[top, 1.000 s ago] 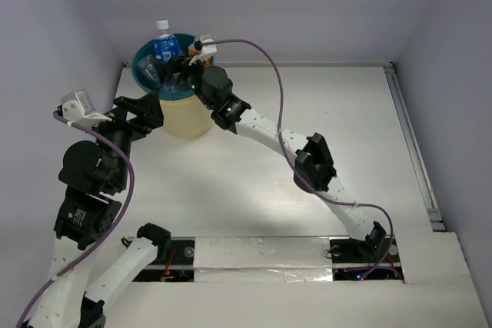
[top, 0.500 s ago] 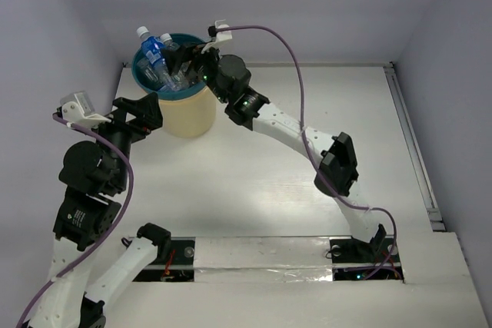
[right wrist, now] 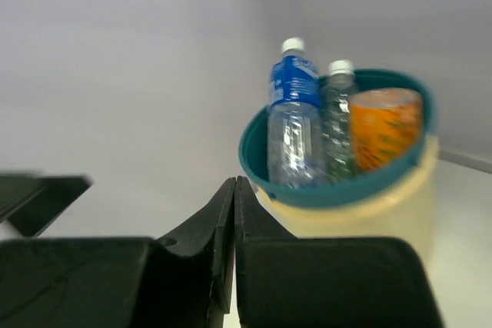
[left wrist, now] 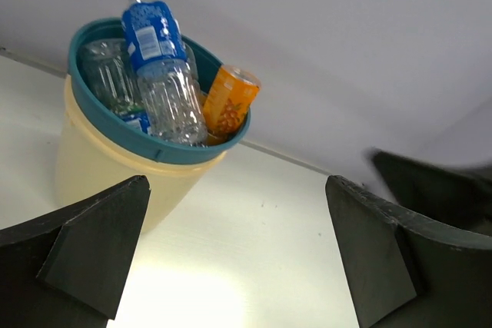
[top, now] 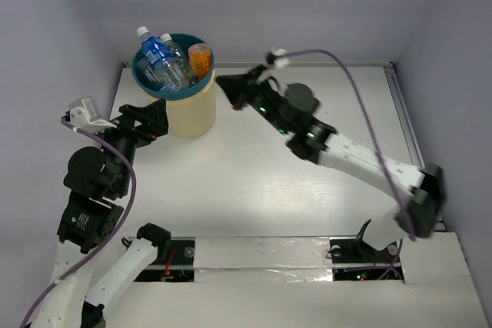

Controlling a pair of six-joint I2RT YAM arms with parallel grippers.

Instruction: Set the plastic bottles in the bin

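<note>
The bin (top: 178, 110), teal inside with a cream outer wall, stands at the table's far left corner. Several plastic bottles stand in it: a clear one with a blue label (top: 154, 54) and a plain clear one (top: 176, 61), along with an orange can (top: 200, 59). My right gripper (top: 224, 82) is shut and empty, just right of the bin's rim and apart from it. The right wrist view shows its jaws pressed together (right wrist: 234, 183) with the bin (right wrist: 361, 217) ahead. My left gripper (left wrist: 234, 190) is open and empty, raised in front of the bin (left wrist: 96, 170).
Walls close off the table at the back and on both sides. A rail (top: 411, 144) runs along the right edge. The right arm (top: 346, 151) stretches across the middle of the table. The right gripper (left wrist: 434, 182) shows blurred in the left wrist view.
My right gripper has pulled back from over the bin toward the right and closed. It now holds nothing. The bottles in the bin have settled. The left arm has barely shifted.
</note>
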